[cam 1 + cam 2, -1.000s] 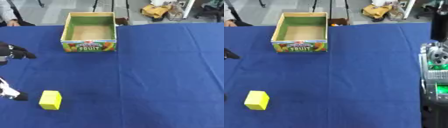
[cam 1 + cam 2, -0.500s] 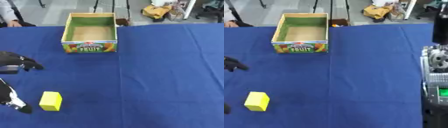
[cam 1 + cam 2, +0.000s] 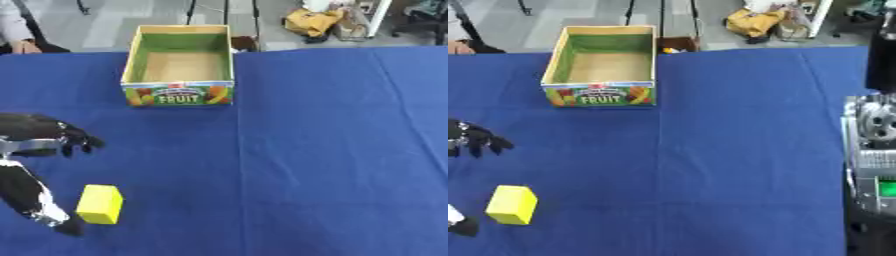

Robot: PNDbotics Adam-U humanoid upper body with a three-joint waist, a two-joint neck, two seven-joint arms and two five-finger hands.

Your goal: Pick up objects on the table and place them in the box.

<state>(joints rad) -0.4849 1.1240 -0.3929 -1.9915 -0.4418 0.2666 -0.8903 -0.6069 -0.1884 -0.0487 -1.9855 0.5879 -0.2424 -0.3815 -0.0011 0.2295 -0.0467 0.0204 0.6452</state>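
A yellow block (image 3: 99,203) lies on the blue tablecloth near the front left. My left hand (image 3: 42,135) reaches in from the left edge and is open. Its dark fingers (image 3: 80,144) hang above and behind the block, and its thumb (image 3: 39,207) sits just left of the block with the tip at the block's lower left corner. Nothing is held. The cardboard fruit box (image 3: 179,94) stands open and empty at the back centre-left. A silver and black part of my right arm (image 3: 872,150) shows at the right edge; its hand is not made out.
The blue tablecloth (image 3: 306,150) covers the whole table. Behind the far edge, bags and clutter (image 3: 319,22) lie on the floor. A person's hand (image 3: 24,46) rests at the far left corner, away from the block and box.
My left hand has come down and to the right, closing in around the yellow block from the left. The block and the box have stayed put.
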